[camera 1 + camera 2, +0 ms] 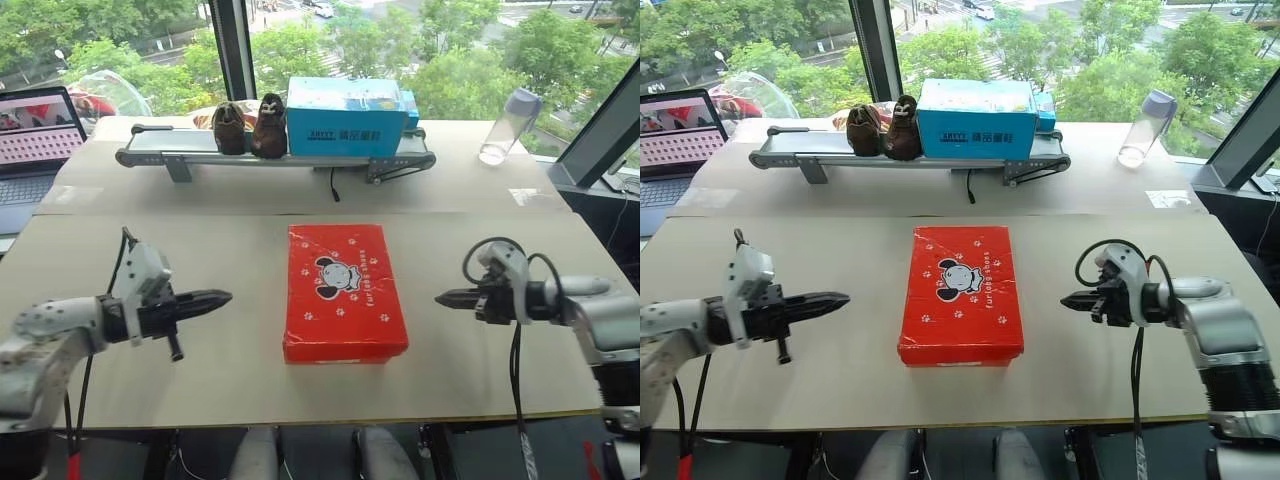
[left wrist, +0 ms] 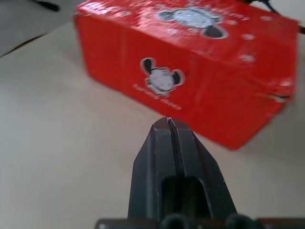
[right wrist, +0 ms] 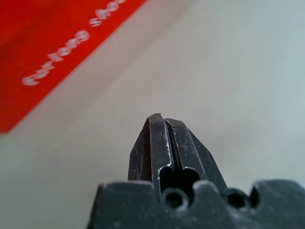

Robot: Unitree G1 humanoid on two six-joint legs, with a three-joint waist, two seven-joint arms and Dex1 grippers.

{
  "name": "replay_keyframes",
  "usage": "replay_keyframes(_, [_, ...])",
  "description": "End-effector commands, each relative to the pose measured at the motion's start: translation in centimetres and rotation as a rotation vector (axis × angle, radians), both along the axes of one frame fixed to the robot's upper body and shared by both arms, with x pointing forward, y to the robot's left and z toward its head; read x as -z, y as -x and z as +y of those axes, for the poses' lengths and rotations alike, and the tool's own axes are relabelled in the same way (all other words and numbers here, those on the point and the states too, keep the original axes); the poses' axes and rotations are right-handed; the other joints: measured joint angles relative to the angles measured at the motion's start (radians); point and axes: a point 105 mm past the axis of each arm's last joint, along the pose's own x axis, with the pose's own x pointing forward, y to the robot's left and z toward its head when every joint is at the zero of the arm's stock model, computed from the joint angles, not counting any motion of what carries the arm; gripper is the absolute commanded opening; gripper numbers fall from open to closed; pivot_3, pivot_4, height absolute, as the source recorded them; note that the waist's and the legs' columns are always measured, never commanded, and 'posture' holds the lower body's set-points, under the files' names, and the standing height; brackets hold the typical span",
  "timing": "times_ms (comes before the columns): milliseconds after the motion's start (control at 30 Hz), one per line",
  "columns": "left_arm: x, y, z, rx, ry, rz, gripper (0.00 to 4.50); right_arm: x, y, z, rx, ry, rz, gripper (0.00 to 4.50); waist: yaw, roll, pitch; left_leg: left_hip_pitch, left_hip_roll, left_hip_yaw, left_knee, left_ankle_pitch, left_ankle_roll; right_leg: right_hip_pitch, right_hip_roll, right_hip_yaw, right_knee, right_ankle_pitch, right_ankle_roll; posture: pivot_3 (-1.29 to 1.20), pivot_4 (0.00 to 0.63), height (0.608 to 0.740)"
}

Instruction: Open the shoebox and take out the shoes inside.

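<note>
the red rectangular cardboard shoebox point(image 1: 345, 292) with a black-and-white cartoon mouse head on its lid lies flat in the middle of the pale table point(image 1: 230, 260), and its lid is down. the left gripper point(image 1: 222, 297) sits at about 9 o'clock from the box, well apart from it, with its two black fingers pressed tight together and nothing between them; its tip aims at the box. the right gripper point(image 1: 444, 297) sits at about 3 o'clock from the box, also apart from it, fingers squeezed together with nothing in them, tip aimed at the box too. at 12 o'clock, far back on the table, a long grey rack point(image 1: 190, 152) holds a pair of dark brown shoes point(image 1: 250, 128) and, just beside them, a bigger light-blue cardboard box point(image 1: 345, 116). a clear plastic bottle point(image 1: 508, 126) stands at about 1 o'clock, and an open laptop point(image 1: 38, 145) sits at about 10 o'clock.
</note>
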Motion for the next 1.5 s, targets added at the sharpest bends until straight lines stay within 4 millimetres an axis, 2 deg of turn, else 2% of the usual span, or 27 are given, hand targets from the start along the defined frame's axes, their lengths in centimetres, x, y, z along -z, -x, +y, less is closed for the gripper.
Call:
replay_keyframes(33, [-4.6, 1.1, -0.4, 0.074, 0.028, -0.027, 0.00, -2.4, 0.5, 0.5, -0.049, -0.028, -0.034, 0.05, 0.001, 0.000, 0.000, 0.002, 0.000, 0.000, 0.000, 0.000, 0.000, 0.001, 0.000, 0.000, 0.001, -0.003, 0.001, 0.00, 0.150, 0.740])
replay_keyframes(133, [-5.8, 2.0, -0.5, 0.131, -0.052, -0.023, 0.00, -2.2, 0.3, 0.6, -0.057, -0.007, -0.036, 0.05, 0.000, -0.001, 0.000, 0.003, 0.000, 0.000, 0.001, 0.000, 0.000, 0.002, 0.000, 0.000, 0.000, -0.006, -0.003, 0.00, 0.150, 0.740])
replay_keyframes(233, [-7.5, 2.2, -0.6, 0.148, -0.072, -0.022, 0.00, -1.2, 0.3, 1.0, -0.069, 0.018, -0.028, 0.05, 0.001, -0.001, 0.001, 0.003, -0.001, 0.003, 0.001, -0.003, -0.004, 0.002, -0.002, 0.001, -0.001, -0.006, -0.003, 0.00, 0.150, 0.740])
replay_keyframes(333, [-8.3, 1.0, -0.3, 0.091, -0.152, -0.101, 0.00, -0.6, -0.1, 1.8, -0.069, 0.014, -0.033, 0.05, 0.003, -0.001, 0.001, 0.003, 0.000, 0.003, 0.000, 0.000, -0.001, 0.001, -0.001, 0.001, -0.001, -0.006, -0.003, 0.00, 0.150, 0.740])
replay_keyframes(433, [-9.4, 1.4, -0.9, 0.134, -0.141, -0.083, 0.65, -0.3, -0.5, 2.6, -0.079, 0.003, -0.049, 0.00, 0.004, -0.001, 0.001, 0.002, -0.001, 0.003, 0.000, 0.000, 0.000, 0.001, -0.001, 0.001, 0.000, -0.005, 0.000, 0.00, 0.150, 0.740])
replay_keyframes(500, [-10.2, 1.5, -1.2, 0.152, -0.149, -0.102, 1.51, 0.0, -1.1, 2.8, -0.070, 0.019, -0.079, 0.00, 0.005, -0.002, 0.001, 0.002, 0.000, 0.003, 0.000, 0.000, 0.000, 0.000, 0.000, 0.001, 0.000, -0.004, 0.001, 0.00, 0.150, 0.740])
replay_keyframes(633, [-11.1, 1.8, -1.6, 0.173, -0.178, -0.110, 2.92, 0.3, -2.4, 2.8, -0.060, 0.054, -0.145, 0.00, 0.004, -0.002, 0.001, 0.001, 0.000, 0.003, 0.001, 0.000, 0.000, 0.000, -0.001, 0.001, 0.000, -0.004, 0.001, 0.00, 0.150, 0.740])
replay_keyframes(767, [-11.7, 2.4, -2.0, 0.199, -0.209, -0.105, 4.39, -0.4, -3.0, 4.3, -0.096, -0.003, -0.170, 0.00, 0.002, -0.002, 0.001, 0.001, 0.000, 0.003, 0.000, 0.000, 0.000, 0.000, -0.001, 0.001, 0.001, -0.003, 0.003, 0.00, 0.150, 0.740])
replay_keyframes(933, [-12.6, 2.3, -1.7, 0.174, -0.257, -0.172, 4.45, -0.7, -3.2, 7.5, -0.204, -0.071, -0.156, 0.00, 0.001, -0.002, 0.001, 0.001, 0.000, 0.003, 0.001, 0.000, 0.000, 0.000, 0.000, 0.001, 0.001, -0.003, 0.004, 0.00, 0.150, 0.740])
replay_keyframes(1033, [-11.9, 1.7, -1.0, 0.136, -0.279, -0.179, 4.45, -0.8, -3.3, 9.2, -0.259, -0.109, -0.163, 0.00, 0.002, -0.002, 0.001, 0.002, 0.000, 0.003, 0.001, 0.000, 0.000, 0.000, 0.000, 0.001, 0.001, -0.003, 0.004, 0.00, 0.150, 0.740])
replay_keyframes(1200, [-11.9, 1.6, -0.4, 0.110, -0.284, -0.183, 4.45, -2.1, -3.6, 10.1, -0.281, -0.180, -0.175, 0.00, 0.003, -0.003, 0.002, 0.000, 0.000, 0.003, 0.001, 0.000, 0.000, -0.001, 0.000, 0.001, 0.002, -0.002, 0.003, 0.00, 0.150, 0.740])
replay_keyframes(1433, [-12.5, 1.9, 0.7, 0.082, -0.379, -0.200, 4.45, -8.9, -2.5, 12.0, -0.370, -0.400, -0.178, 0.00, -0.005, -0.003, 0.002, 0.000, 0.001, 0.003, 0.001, 0.000, 0.000, -0.001, 0.001, 0.001, 0.002, -0.002, 0.003, 0.00, 0.150, 0.740])
replay_keyframes(1500, [-14.0, 2.3, 0.7, 0.072, -0.365, -0.224, 4.45, -11.1, -1.6, 13.4, -0.439, -0.472, -0.183, 0.00, -0.004, -0.004, 0.003, 0.000, 0.001, 0.003, 0.000, 0.000, 0.000, -0.001, 0.001, 0.001, 0.003, -0.001, 0.001, 0.00, 0.150, 0.740])
